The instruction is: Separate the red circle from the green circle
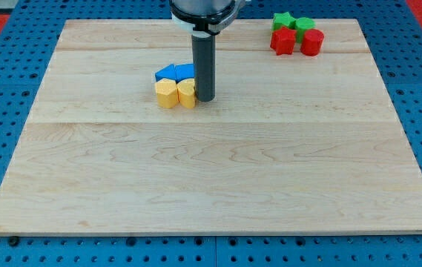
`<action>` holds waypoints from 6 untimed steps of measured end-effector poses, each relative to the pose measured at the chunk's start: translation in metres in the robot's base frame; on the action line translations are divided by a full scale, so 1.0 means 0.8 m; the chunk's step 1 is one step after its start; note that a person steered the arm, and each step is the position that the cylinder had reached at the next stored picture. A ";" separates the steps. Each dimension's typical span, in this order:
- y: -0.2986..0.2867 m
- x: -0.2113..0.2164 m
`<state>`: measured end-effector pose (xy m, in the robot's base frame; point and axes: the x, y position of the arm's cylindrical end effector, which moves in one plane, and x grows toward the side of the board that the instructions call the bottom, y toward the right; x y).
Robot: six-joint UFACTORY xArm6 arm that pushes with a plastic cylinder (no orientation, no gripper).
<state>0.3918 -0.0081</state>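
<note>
The red circle (312, 41) sits near the view's top right, touching the green circle (304, 27) just above it. A red star (282, 41) lies to the left of the red circle, with a green star (282, 20) above it. All four form one tight cluster. My tip (205, 99) stands left of the board's middle, far to the left of and below that cluster. It is right next to a yellow heart block (187, 93).
A second yellow block (167, 93) lies left of the yellow heart. Two blue blocks (175, 73) sit just above the yellow ones, partly hidden by the rod. The wooden board (211, 170) lies on a blue perforated table.
</note>
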 end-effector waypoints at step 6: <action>0.245 -0.180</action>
<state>0.2476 0.1877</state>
